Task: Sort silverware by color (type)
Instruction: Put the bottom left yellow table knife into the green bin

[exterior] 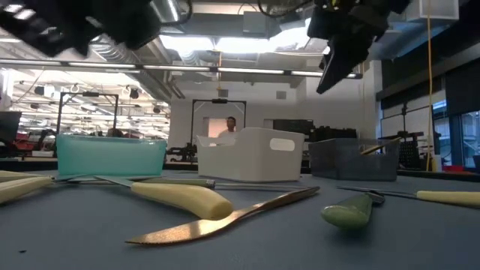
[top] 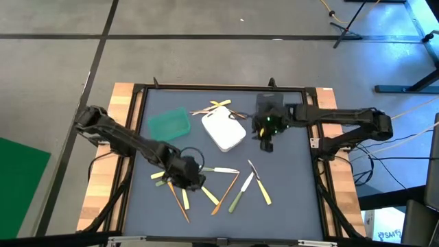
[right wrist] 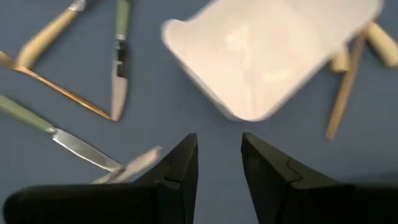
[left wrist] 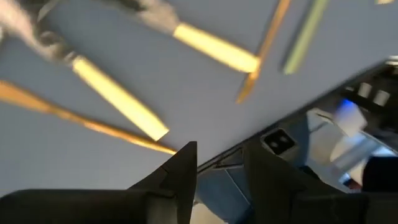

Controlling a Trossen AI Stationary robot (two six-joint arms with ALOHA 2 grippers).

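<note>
— What's on the blue bench (top: 288,199)?
— Silverware (top: 233,185) scattered toward six o'clock, under the left pincer (top: 188,180), narrowly parted, empty.
— The right pincer (top: 266,144)?
— Three o'clock of the white bin (top: 223,130), narrow gap, empty.

My left arm reaches in from the left edge of the high view and slants down toward the lower middle of the frame, elbow bent near the left rim. My left hand (top: 186,175) hangs low there, its two dark fingers (left wrist: 180,171) parted with a narrow gap and nothing between them. My right arm comes in from the right edge, folded back on itself, forearm running leftward across the upper middle. My right hand (top: 266,142) points downward, fingers (right wrist: 183,162) apart, gripping nothing. In the low view it hangs in the upper right (exterior: 337,64).
</note>
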